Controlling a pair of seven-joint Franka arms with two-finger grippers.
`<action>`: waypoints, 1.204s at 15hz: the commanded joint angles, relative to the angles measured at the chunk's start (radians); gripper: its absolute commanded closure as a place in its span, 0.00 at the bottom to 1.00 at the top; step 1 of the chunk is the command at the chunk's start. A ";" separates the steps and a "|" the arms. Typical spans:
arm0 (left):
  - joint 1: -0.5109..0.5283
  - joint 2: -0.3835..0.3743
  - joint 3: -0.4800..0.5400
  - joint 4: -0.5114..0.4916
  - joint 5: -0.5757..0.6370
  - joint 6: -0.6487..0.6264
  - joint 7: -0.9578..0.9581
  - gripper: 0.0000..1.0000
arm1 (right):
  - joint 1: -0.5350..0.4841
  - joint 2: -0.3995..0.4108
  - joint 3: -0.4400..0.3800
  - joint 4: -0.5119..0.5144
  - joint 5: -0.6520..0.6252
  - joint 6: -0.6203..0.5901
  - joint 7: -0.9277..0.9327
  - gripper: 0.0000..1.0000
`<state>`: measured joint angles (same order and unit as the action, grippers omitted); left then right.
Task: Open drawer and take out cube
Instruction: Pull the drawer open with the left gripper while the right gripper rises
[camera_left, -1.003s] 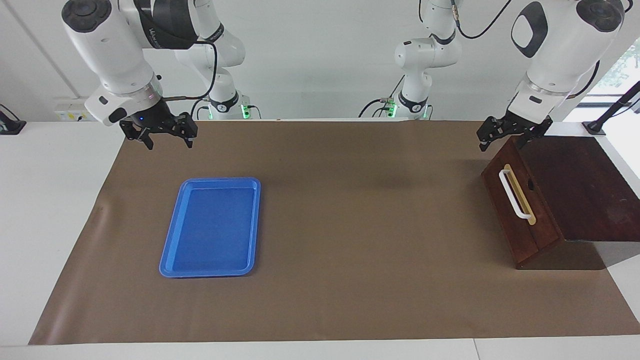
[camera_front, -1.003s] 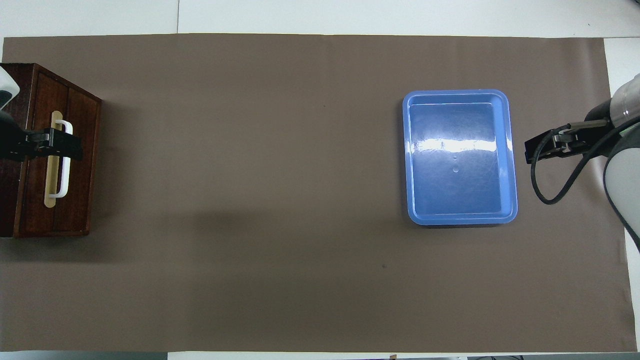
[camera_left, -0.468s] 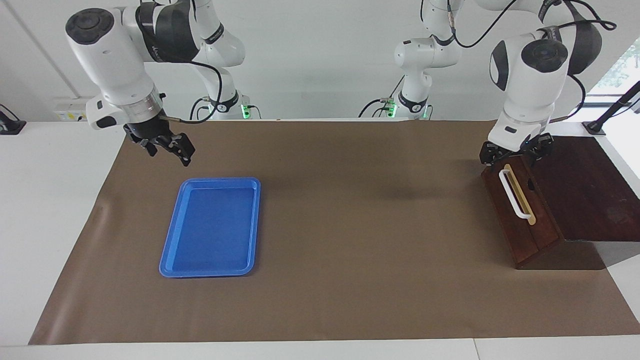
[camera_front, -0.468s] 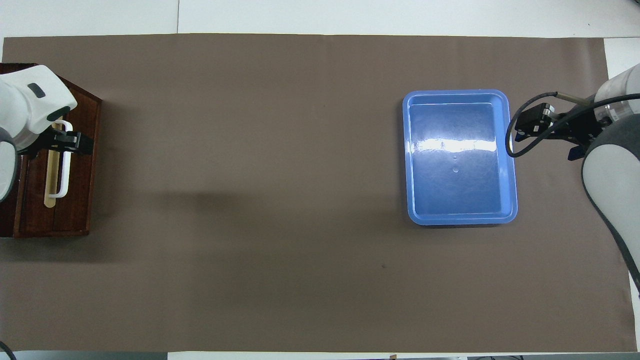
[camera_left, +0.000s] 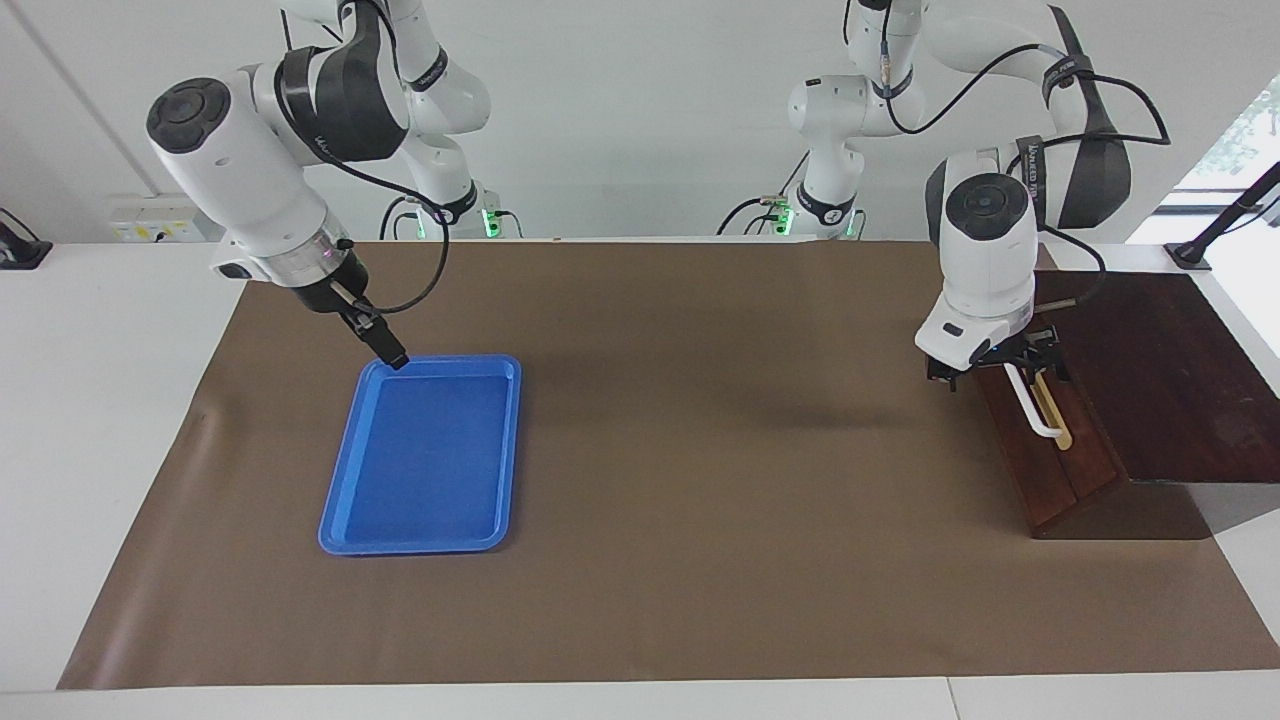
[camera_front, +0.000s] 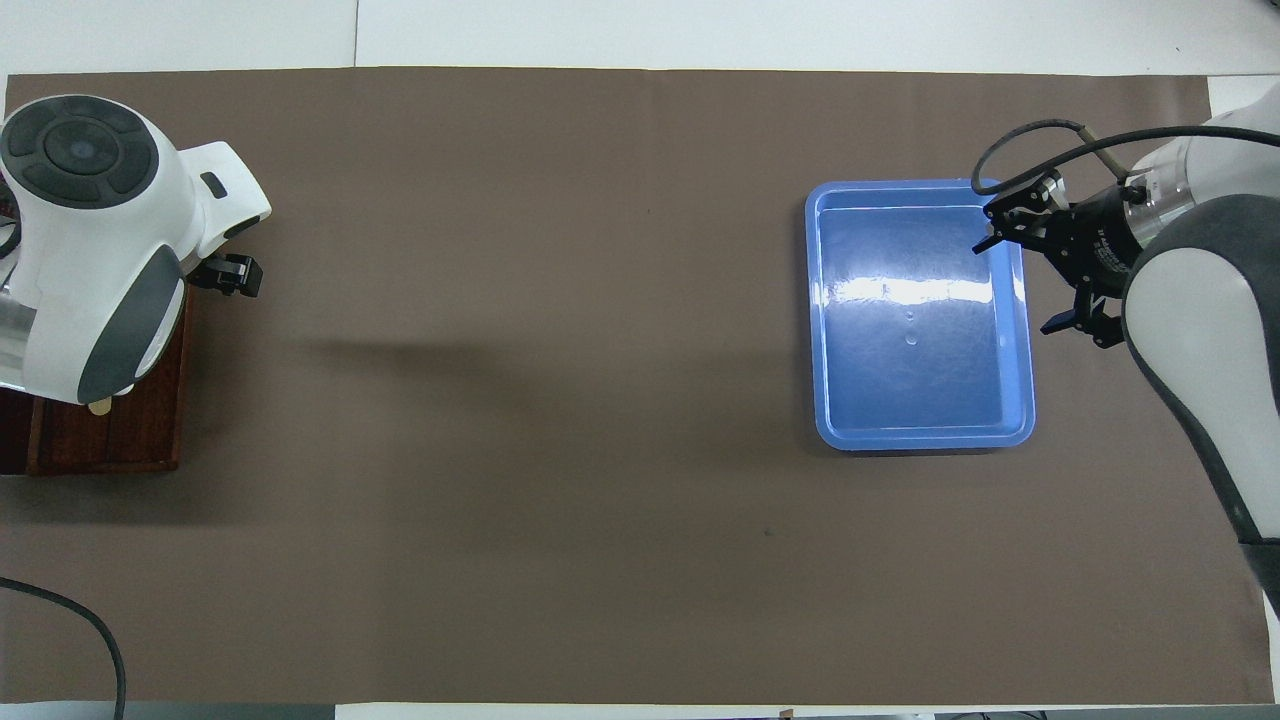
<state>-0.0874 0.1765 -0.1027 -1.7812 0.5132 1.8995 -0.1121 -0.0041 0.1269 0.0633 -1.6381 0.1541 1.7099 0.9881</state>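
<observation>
Both arms have descended since the earlier frames: the left hand (camera_left: 995, 362), which hung above the upper corner of the dark wooden box (camera_left: 1160, 380), now sits low at the drawer (camera_left: 1045, 450) front, by the white bar handle (camera_left: 1035, 412), its fingers spread and, in the facing view, straddling or just beside the bar; contact cannot be confirmed. In the overhead view the left arm's wrist covers the handle, so only one fingertip of the left hand (camera_front: 232, 275) shows past the drawer's front edge. The handle's long axis runs from nearer to farther from the robots, along the drawer front, so the fingers must close across the bar. The drawer is shut and faces the middle of the desk (camera_left: 700, 480), where the brown mat lies bare, giving ample room for a pull toward the right arm's end. The cube is not visible; presumably it lies inside the shut drawer. The right hand (camera_left: 385, 345), also spread as judged from the overhead view, has swung down over the side edge of the blue tray (camera_left: 420, 455), well apart from the drawer, so the left arm is the nearer one.
</observation>
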 joint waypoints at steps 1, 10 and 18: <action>0.006 -0.017 0.011 -0.059 0.069 0.065 -0.011 0.00 | 0.019 0.075 0.007 0.078 0.070 0.008 0.157 0.01; 0.046 0.020 0.015 -0.106 0.157 0.164 -0.015 0.00 | 0.141 0.175 0.007 0.164 0.286 0.103 0.598 0.03; 0.063 0.029 0.017 -0.147 0.157 0.193 -0.030 0.00 | 0.219 0.206 0.007 0.150 0.337 0.111 0.638 0.03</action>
<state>-0.0393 0.2179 -0.0841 -1.8833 0.6443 2.0526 -0.1167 0.2075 0.3106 0.0690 -1.4932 0.4621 1.8095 1.6139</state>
